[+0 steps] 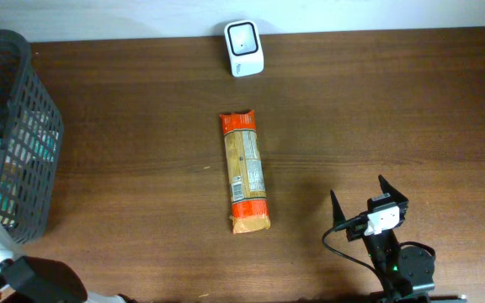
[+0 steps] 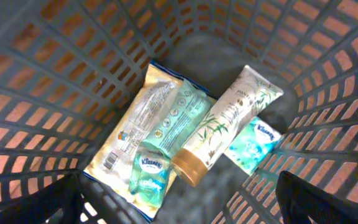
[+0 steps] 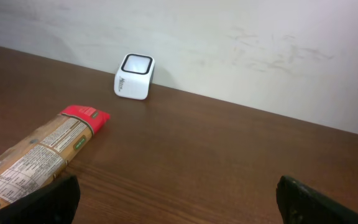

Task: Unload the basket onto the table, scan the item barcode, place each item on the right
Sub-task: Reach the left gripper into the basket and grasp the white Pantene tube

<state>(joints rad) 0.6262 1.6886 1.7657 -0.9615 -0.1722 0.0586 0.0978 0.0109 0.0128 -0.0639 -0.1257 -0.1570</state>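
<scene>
In the middle of the table (image 1: 394,101) lies the item to be scanned, a long narrow packet (image 1: 245,172) with orange ends. It lies flat with its printed label up, running roughly towards the white scanner (image 1: 244,48) that stands at the far edge by the wall, well apart from it.

The right gripper (image 1: 358,187) hovers near the packet's near end, off to one side, with its fingers spread wide and nothing between them. The left gripper (image 2: 179,180) hangs over the grey basket (image 1: 23,101) at the table's left end, also spread and empty. Below it in the basket are a pouch (image 2: 135,124), a tube (image 2: 225,121) and small tissue packs (image 2: 149,174).

The packet looks light to me. It appears to be thin crinkly film around something stiff and straight (pasta, at a guess, so likely brittle if bent or squeezed hard). The film would be slippery, and the crimped ends would give a floppy hold. I would take it across its narrow width near mid-length, where it balances, with a moderate squeeze, keeping the fingers off the label. I cannot make out from here where the barcode sits.
</scene>
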